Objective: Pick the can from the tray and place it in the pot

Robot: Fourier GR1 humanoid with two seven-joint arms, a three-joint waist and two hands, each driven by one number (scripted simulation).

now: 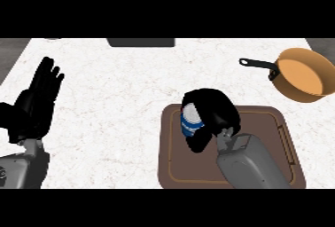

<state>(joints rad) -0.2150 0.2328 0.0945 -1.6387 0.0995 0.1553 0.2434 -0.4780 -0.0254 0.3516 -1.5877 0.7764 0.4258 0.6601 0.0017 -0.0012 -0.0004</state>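
Observation:
A blue and white can [190, 120] lies within my right hand [212, 113], whose fingers curl round it over the brown tray [274, 133]. Much of the can is hidden by the hand. An orange pot [302, 74] with a black handle [257, 63] sits on the counter at the far right, beyond the tray. My left hand [36, 102] rests open at the left, fingers pointing up, away from everything.
A dark rectangular object [141, 42] lies at the counter's far edge, centre. The white marbled counter [118, 97] stretches between my left hand and the tray. The counter's left edge runs close to my left hand.

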